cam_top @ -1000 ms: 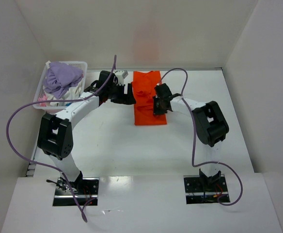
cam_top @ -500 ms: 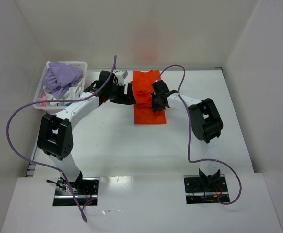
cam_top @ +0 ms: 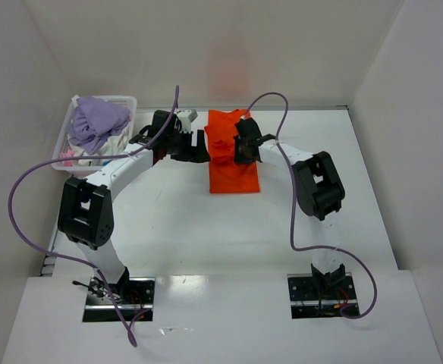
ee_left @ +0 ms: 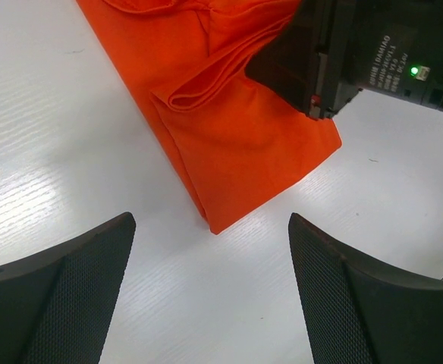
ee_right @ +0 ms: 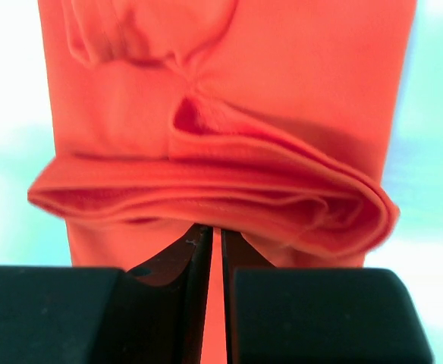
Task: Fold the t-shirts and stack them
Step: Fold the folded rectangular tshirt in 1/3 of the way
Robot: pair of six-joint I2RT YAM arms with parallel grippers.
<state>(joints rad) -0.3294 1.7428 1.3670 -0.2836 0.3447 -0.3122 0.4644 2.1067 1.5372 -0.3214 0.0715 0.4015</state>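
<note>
One vivid orange t-shirt (cam_top: 234, 176) lies as a long folded strip on the white table, running from near to far. My right gripper (cam_top: 240, 149) is over its middle, shut on a bunched fold of the cloth (ee_right: 229, 197) that is lifted and rolled toward the far end. In the right wrist view the jaws (ee_right: 215, 233) stand almost together with orange cloth between them. My left gripper (cam_top: 199, 149) hovers just left of the strip, open and holding nothing. Its wrist view shows the shirt's near corner (ee_left: 237, 152) between the wide fingertips (ee_left: 208, 227).
A white lattice basket (cam_top: 127, 101) stands at the far left, holding a lilac garment (cam_top: 96, 125) and other clothes. Enclosure walls stand at the back and both sides. Purple cables loop from each arm above the table.
My right gripper has moved toward the far end with the orange fold in it, rolling the cloth over itself. The left gripper has barely shifted.
</note>
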